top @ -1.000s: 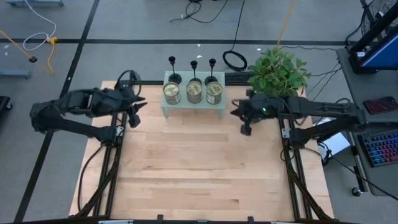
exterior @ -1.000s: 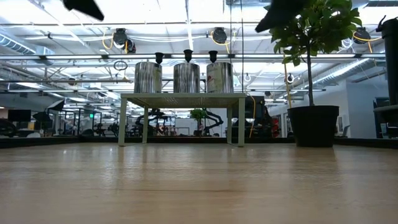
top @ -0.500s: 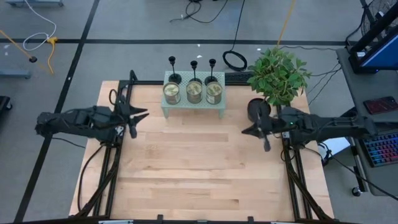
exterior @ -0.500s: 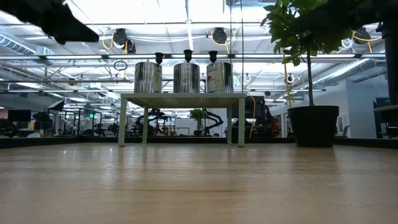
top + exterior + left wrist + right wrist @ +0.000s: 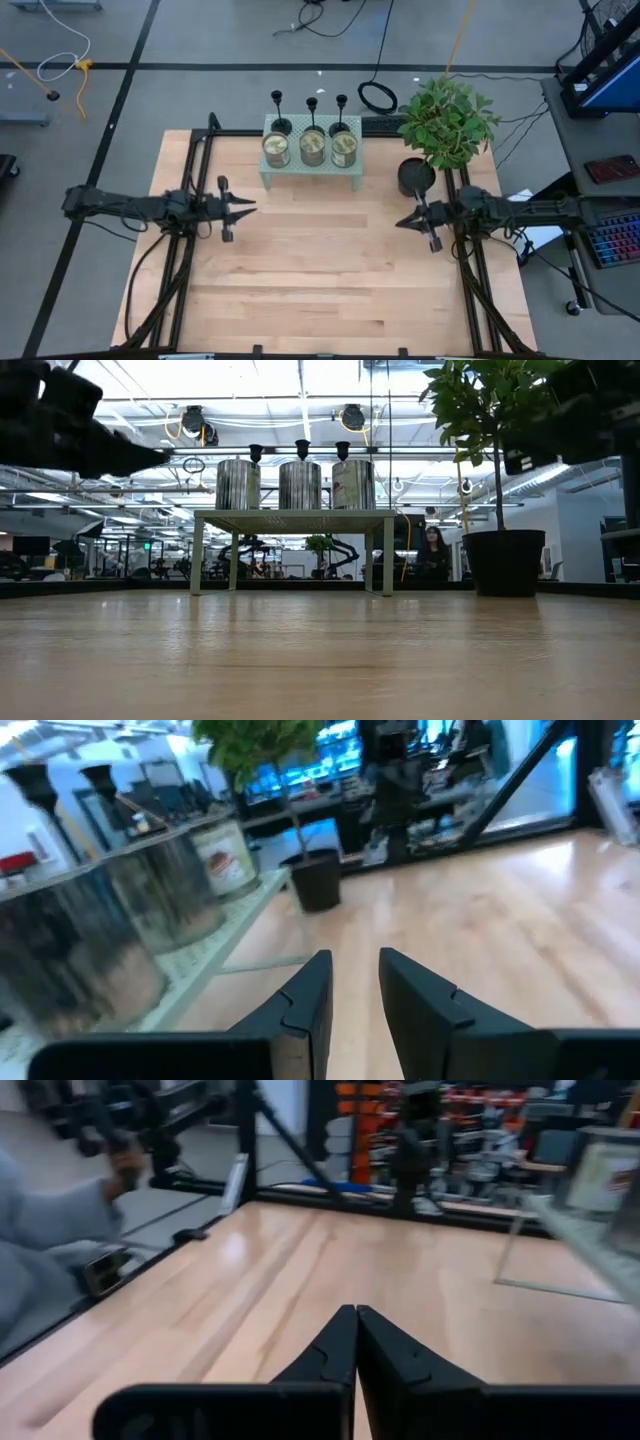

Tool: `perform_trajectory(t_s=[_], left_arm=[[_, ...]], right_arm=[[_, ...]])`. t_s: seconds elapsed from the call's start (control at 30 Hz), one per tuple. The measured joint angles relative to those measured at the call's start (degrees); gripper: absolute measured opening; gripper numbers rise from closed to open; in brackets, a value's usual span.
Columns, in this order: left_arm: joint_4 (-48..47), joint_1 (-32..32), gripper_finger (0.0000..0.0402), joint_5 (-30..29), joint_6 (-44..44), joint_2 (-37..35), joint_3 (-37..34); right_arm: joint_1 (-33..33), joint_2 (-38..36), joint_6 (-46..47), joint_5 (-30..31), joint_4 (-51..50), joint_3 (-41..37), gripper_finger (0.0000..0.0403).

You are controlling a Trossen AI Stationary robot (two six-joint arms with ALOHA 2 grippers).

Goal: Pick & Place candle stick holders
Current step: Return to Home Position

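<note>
Three black candle stick holders (image 5: 312,104) stand on their round bases in a row at the far edge of a pale green stand (image 5: 310,172), behind three metal cans (image 5: 312,148). Their cup tops show above the cans in the low view (image 5: 302,448) and in the left wrist view (image 5: 30,782). My left gripper (image 5: 247,207) hangs over the table's left part, near and left of the stand, fingers a little apart (image 5: 355,975), empty. My right gripper (image 5: 400,222) hangs over the table's right part, fingertips together (image 5: 356,1330), empty.
A leafy plant in a black pot (image 5: 418,176) stands at the far right, close behind my right gripper. The stand is on thin legs (image 5: 197,555). Bare wooden table (image 5: 310,280) lies between the arms and toward the near edge. A person (image 5: 433,550) shows in the room beyond.
Both grippers have swung away from the stand toward the table's near edge and come lower, each arm stretching out level and turning its fingers to point at the table's middle. The holders, cans and stand have not moved.
</note>
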Motion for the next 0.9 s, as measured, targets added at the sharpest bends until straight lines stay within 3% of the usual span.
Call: perform_trajectory(t_s=[0.27, 0.5, 0.77, 0.9], left_arm=[[-0.43, 0.14, 0.0093, -2.43, 1.78, -1.85, 0.03], [-5.94, 0.14, 0.0093, -1.98, -2.96, -2.49, 0.01], [-5.64, 0.14, 0.0093, -1.82, -4.60, -2.49, 0.01], [-6.12, 0.14, 0.0093, 1.96, -4.21, -2.44, 0.01]], right_arm=[[-0.02, -4.76, -0.53, -2.42, 0.01, -3.62, 0.0000], [-0.02, -8.95, -0.05, -2.30, 0.18, -6.47, 0.0000], [-0.02, -10.11, -0.14, -2.31, 0.52, -7.64, 0.0003], [-0.02, -10.08, -0.34, -2.33, 0.38, -7.71, 0.0002]])
